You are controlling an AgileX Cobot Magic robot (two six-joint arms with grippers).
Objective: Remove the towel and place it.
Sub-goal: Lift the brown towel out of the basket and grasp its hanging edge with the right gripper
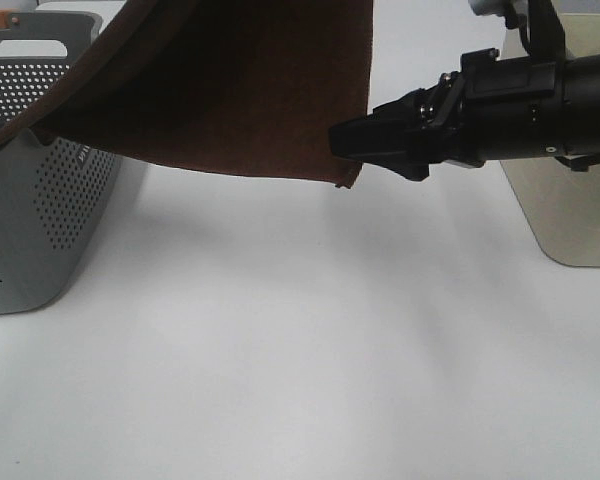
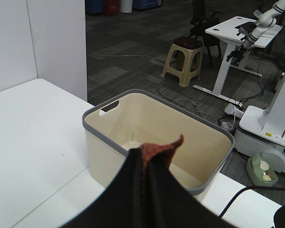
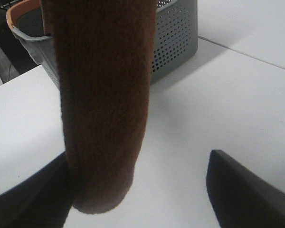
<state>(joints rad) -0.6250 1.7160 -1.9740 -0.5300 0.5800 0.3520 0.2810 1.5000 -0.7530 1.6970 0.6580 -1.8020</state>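
Two grippers, one towel. Towel (image 1: pixel 230 90): dk brown, hanging over table (image 1: pixel 300 350), left part trailing on grey basket (image 1: pixel 40 220) rim. L gripper (image 2: pixel 143 164): clamped on a towel corner, high above table. R gripper (image 1: pixel 352 140): jaws wide, nothing held, towel's lower right edge hanging btwn them. Step, prob.: R closes on hem. Bite full thickness, centred, before lifting clear.

Towel (image 1: pixel 230 90) overhangs (low); table (image 1: pixel 300 360) beneath open.
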